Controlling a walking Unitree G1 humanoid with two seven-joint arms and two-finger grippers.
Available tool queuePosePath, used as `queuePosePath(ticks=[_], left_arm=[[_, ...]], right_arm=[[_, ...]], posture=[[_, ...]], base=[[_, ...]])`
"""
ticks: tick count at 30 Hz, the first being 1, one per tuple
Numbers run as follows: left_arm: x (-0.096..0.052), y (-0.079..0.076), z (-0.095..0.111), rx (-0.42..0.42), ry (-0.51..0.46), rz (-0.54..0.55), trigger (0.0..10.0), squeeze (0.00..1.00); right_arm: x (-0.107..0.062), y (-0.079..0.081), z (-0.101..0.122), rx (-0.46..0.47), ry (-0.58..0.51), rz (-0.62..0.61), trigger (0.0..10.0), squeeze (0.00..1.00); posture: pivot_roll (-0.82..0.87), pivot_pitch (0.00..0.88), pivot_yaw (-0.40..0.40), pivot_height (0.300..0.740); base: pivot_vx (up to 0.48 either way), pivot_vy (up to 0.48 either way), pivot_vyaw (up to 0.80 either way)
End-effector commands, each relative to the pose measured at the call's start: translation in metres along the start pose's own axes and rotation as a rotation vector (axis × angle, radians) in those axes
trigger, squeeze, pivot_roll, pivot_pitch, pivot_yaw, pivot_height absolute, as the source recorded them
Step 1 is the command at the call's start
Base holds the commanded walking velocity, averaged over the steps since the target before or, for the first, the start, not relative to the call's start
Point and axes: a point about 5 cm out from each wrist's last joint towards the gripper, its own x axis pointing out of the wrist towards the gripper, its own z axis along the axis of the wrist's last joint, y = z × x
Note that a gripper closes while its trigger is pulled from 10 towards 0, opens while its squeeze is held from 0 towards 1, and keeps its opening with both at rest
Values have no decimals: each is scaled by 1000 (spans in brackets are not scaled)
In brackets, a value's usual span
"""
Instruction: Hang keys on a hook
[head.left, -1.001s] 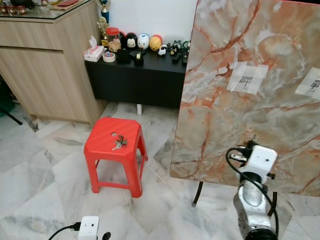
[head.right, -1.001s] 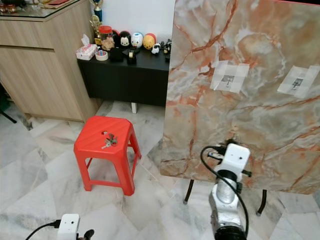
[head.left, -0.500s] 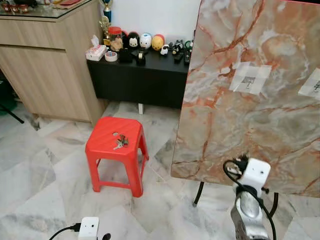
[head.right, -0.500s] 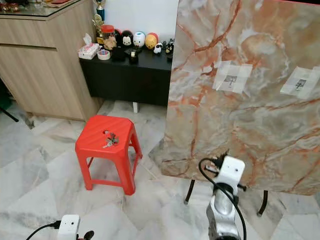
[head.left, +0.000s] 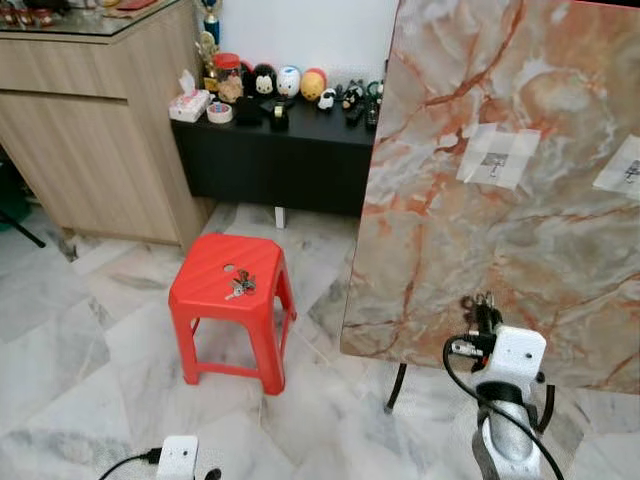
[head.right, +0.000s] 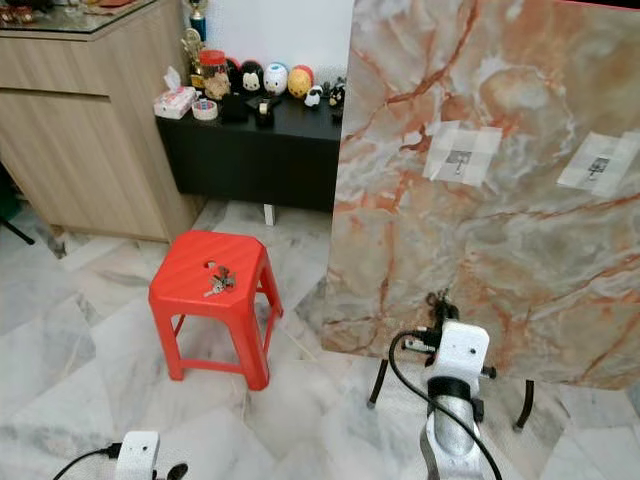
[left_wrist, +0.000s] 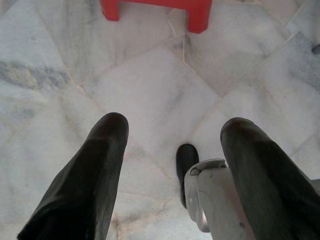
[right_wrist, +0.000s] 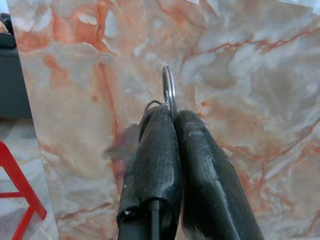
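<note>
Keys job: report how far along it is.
Done: the right gripper is shut on a key ring, raised before the marble board. In hand: carrying it toward the taped hooks. Left: hanging it. Another key bunch lies on the red stool.

I could read no text anywhere. The jars and figurines on the black sideboard (head.left: 290, 135) at the upper middle were too small to show any lettering, and the taped patches (head.left: 497, 156) on the marble board (head.left: 480, 220) bore no words.
</note>
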Motion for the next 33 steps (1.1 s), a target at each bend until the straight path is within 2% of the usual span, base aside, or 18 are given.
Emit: queuePosePath(ticks=[1, 6, 8, 10, 21, 33], left_arm=[[-1, -1, -4, 12, 22, -1, 10000, 0], [-1, -3, -4, 15, 21, -8, 10000, 0], [0, -3, -3, 15, 17, -9, 10000, 0], [0, -3, -3, 15, 15, -8, 10000, 0], [-1, -4, -5, 19, 18, -7, 10000, 0], [0, -3, -2, 18, 12, -7, 10000, 0]], right_arm=[[4, -8, 7, 11, -11, -56, 10000, 0], [7, -4, 12, 64, 1, -89, 10000, 0], [8, 6, 16, 66, -2, -42, 10000, 0], [8, 8, 17, 64, -4, -30, 10000, 0], [15, -1, 19, 87, 17, -92, 10000, 0], [16, 6, 19, 118, 27, -93, 10000, 0]], posture=[[-4, 7, -88, 729], [-1, 4, -84, 729], [11, 1, -89, 729], [10, 0, -89, 729], [5, 0, -83, 729], [5, 0, -82, 729]], base=[[0, 0, 0], [0, 0, 0], [0, 0, 0], [0, 0, 0], [0, 0, 0], [0, 0, 0]])
